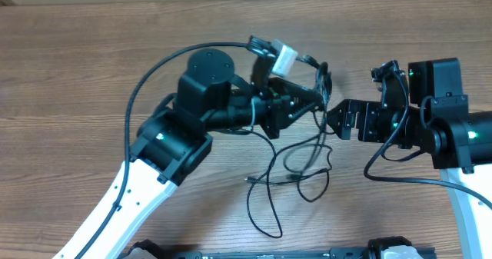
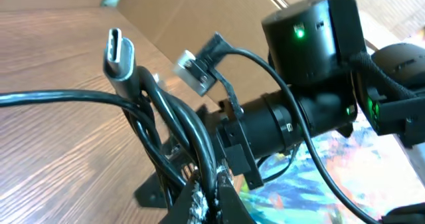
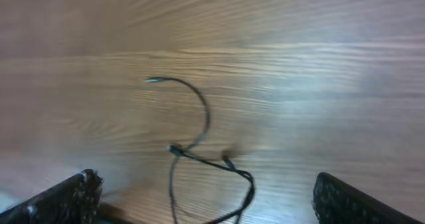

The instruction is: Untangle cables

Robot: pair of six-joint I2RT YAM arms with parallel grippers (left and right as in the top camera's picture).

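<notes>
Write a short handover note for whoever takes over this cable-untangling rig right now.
Left gripper: shut on the cables, bundle lifted off the table; a USB-C plug sticks up from it.
Right gripper: open, empty, above loose strands.
Done: bundle raised, the rest trailing onto the table.
Left: strands cross in loops, none separated. Probably take one strand with the open gripper and draw it away.

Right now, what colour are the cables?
The cables are black, one with a silver plug tip; the left wrist view shows it best.
</notes>
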